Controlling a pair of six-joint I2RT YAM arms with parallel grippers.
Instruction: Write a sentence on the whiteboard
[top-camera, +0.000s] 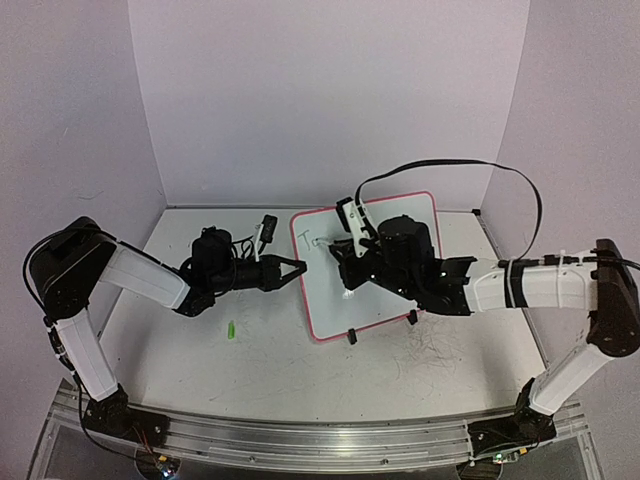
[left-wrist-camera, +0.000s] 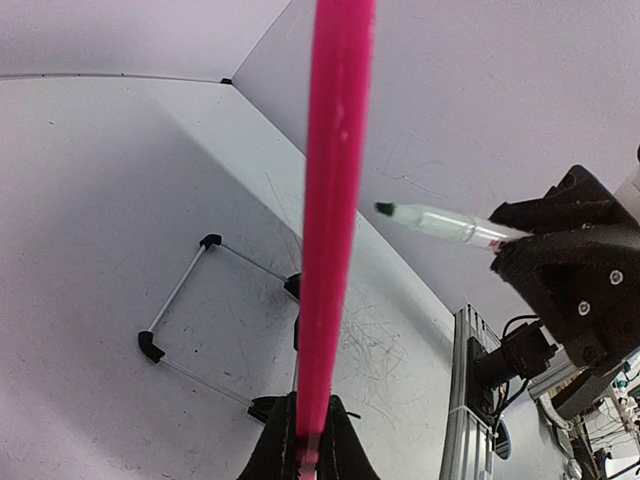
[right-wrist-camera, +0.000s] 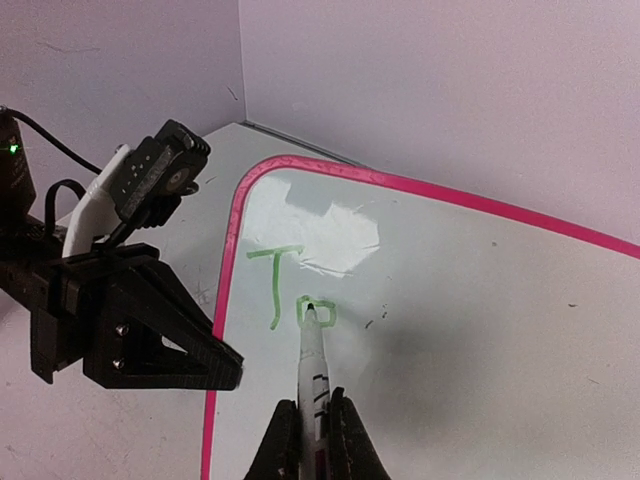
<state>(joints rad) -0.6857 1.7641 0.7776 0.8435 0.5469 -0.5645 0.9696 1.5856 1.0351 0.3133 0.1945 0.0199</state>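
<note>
At the right wrist, shows right pincer (right-wrist-camera: 315, 415) squeezing a green pen (right-wrist-camera: 312, 350), tip on the sentence (right-wrist-camera: 274, 290), just "To"; at the left wrist, left pincer (left-wrist-camera: 307, 412) pinching tight on the whiteboard (left-wrist-camera: 335, 200) rim.

The whiteboard (right-wrist-camera: 480, 330) is white, pink-rimmed; its sentence (right-wrist-camera: 276, 290) is green.

The whiteboard (top-camera: 325, 295) is small and white, with rounded corners, a thin pink rim and black clip feet at its near edge. It sits skewed on the bench (top-camera: 250, 370). The sentence (right-wrist-camera: 276, 290) reads only "To", in thin green strokes by the board's far left corner.
</note>
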